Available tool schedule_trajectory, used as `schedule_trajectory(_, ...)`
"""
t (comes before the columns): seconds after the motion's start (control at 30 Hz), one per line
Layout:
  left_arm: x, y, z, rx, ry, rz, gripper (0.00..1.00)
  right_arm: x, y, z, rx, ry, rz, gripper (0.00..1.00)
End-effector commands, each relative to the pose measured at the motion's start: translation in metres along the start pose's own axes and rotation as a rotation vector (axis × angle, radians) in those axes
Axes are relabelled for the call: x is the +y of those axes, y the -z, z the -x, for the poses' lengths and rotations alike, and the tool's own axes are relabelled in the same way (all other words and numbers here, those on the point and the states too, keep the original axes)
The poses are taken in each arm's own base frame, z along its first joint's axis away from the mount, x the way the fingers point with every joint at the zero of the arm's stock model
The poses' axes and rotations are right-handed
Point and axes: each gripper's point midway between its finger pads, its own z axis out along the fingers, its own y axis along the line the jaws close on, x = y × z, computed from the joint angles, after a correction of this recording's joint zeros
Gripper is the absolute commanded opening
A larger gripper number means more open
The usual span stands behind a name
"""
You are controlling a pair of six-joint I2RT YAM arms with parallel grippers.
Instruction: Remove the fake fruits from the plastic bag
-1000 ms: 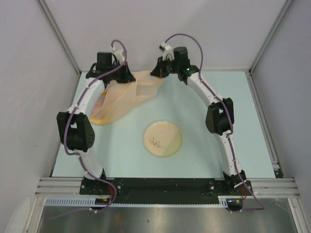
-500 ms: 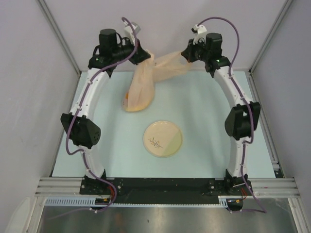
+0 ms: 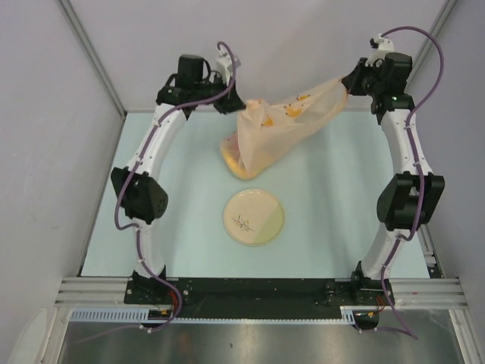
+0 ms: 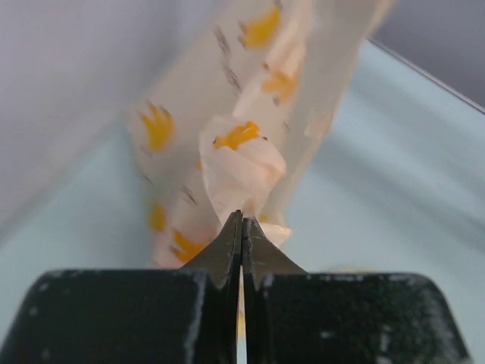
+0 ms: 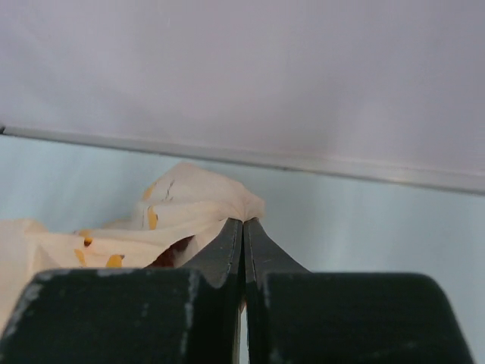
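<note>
Currently L claw [image 4: 241,220] & R claw [image 5: 242,224] each pinch plastic bag [image 3: 282,125], held taut btwn them; fruits [image 3: 241,161] sag low

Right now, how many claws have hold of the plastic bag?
2. The left claw pinches the plastic bag at its left end; the right claw pinches its right end.
</note>
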Motion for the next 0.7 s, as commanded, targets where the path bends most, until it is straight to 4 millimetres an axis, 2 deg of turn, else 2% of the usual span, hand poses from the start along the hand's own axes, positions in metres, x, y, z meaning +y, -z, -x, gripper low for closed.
schedule_trajectory(0.0, 0.067, 0.009, 0.093, -0.247, -0.134, 0.174, 0.0, 0.024, -0.031, 0.08, -0.218, 0.072, 0.026, 0.0)
schedule_trajectory(0.03, 0.072, 0.013, 0.108, -0.289, -0.181, 0.206, 0.0, 0.022, -0.034, 0.09, -0.246, 0.096, 0.019, 0.0)
schedule_trajectory(0.07, 0.08, 0.018, 0.13, -0.365, -0.267, 0.261, 0.0, 0.038, -0.043, 0.093, -0.263, 0.109, 0.033, 0.0)
schedule_trajectory(0.1, 0.081, 0.025, 0.144, -0.409, -0.302, 0.29, 0.0, 0.042, -0.045, 0.108, -0.305, 0.128, 0.037, 0.0)
schedule_trajectory(0.13, 0.083, 0.027, 0.151, -0.438, -0.33, 0.306, 0.0, 0.044, -0.045, 0.115, -0.329, 0.139, 0.032, 0.0)
schedule_trajectory(0.17, 0.079, 0.036, 0.169, -0.482, -0.4, 0.325, 0.0, 0.048, -0.041, 0.127, -0.363, 0.142, 0.03, 0.0)
schedule_trajectory(0.2, 0.076, 0.036, 0.176, -0.494, -0.433, 0.334, 0.0, 0.051, -0.037, 0.134, -0.382, 0.146, 0.025, 0.0)
schedule_trajectory(0.23, 0.067, 0.043, 0.187, -0.514, -0.47, 0.342, 0.0, 0.057, -0.021, 0.15, -0.419, 0.167, 0.014, 0.0)
schedule_trajectory(0.27, 0.062, 0.047, 0.193, -0.529, -0.5, 0.347, 0.0, 0.06, -0.013, 0.155, -0.429, 0.215, 0.001, 0.0)
schedule_trajectory(0.3, 0.042, 0.063, 0.206, -0.561, -0.527, 0.332, 0.0, 0.067, -0.002, 0.163, -0.446, 0.232, 0.001, 0.0)
schedule_trajectory(0.37, 0.033, 0.065, 0.2, -0.539, -0.506, 0.301, 0.0, 0.073, 0.029, 0.177, -0.47, 0.287, -0.011, 0.0)
schedule_trajectory(0.43, 0.015, 0.071, 0.196, -0.511, -0.515, 0.247, 0.0, 0.058, 0.055, 0.182, -0.472, 0.289, -0.058, 0.0)
schedule_trajectory(0.47, 0.013, 0.068, 0.18, -0.458, -0.478, 0.224, 0.0, 0.05, 0.06, 0.175, -0.448, 0.282, -0.077, 0.0)
schedule_trajectory(0.5, 0.011, 0.066, 0.171, -0.425, -0.46, 0.21, 0.0, 0.027, 0.068, 0.17, -0.426, 0.272, -0.127, 0.0)
schedule_trajectory(0.53, 0.009, 0.063, 0.151, -0.371, -0.438, 0.192, 0.0, 0.024, 0.094, 0.177, -0.446, 0.271, -0.16, 0.0)
schedule_trajectory(0.57, 0.008, 0.06, 0.129, -0.303, -0.391, 0.176, 0.0, 0.006, 0.085, 0.138, -0.35, 0.237, -0.182, 0.0)
schedule_trajectory(0.6, 0.007, 0.059, 0.115, -0.265, -0.365, 0.164, 0.0, -0.007, 0.099, 0.131, -0.332, 0.226, -0.203, 0.0)
schedule_trajectory(0.63, 0.002, 0.056, 0.087, -0.204, -0.307, 0.134, 0.0, -0.013, 0.105, 0.117, -0.301, 0.22, -0.217, 0.0)
schedule_trajectory(0.67, -0.002, 0.055, 0.074, -0.181, -0.277, 0.12, 0.0, -0.015, 0.12, 0.096, -0.256, 0.215, -0.236, 0.0)
